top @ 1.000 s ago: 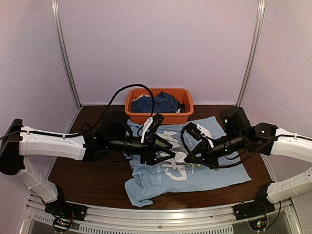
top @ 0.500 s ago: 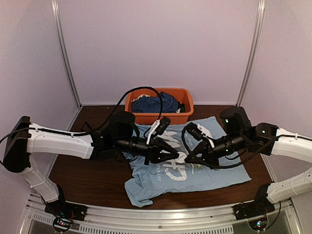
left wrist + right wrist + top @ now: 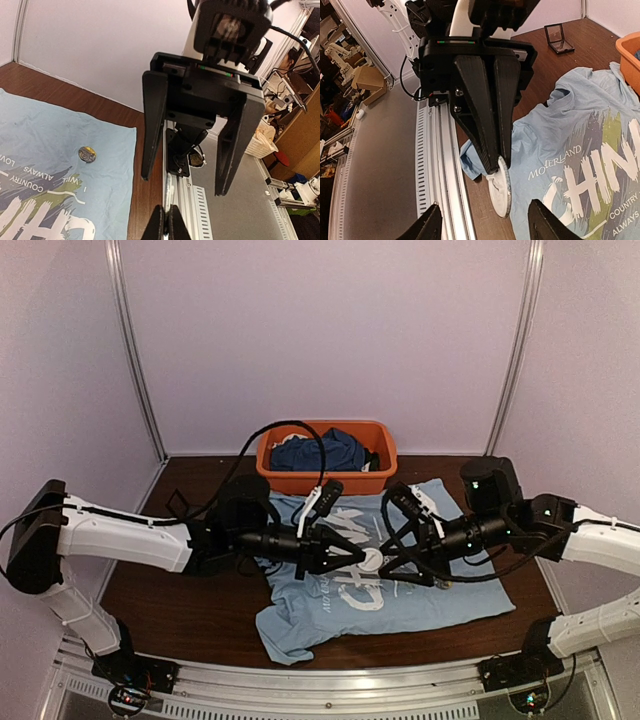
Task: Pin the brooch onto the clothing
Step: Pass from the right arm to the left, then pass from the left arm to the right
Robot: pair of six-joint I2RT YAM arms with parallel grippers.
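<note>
Left arm (image 3: 130, 537) nearer; round dull-gold brooch (image 3: 87, 154)

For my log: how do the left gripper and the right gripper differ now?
The left gripper is shut, its fingers pressed together; the right gripper is open, its fingers wide apart. The left gripper pinches a white disc at its tips; the right gripper holds nothing. Both are black and face each other above the light blue T-shirt.

Dark wooden table (image 3: 180, 590) under blue T-shirt (image 3: 450, 595); orange bin (image 3: 375, 480); black case (image 3: 558, 38)
</note>
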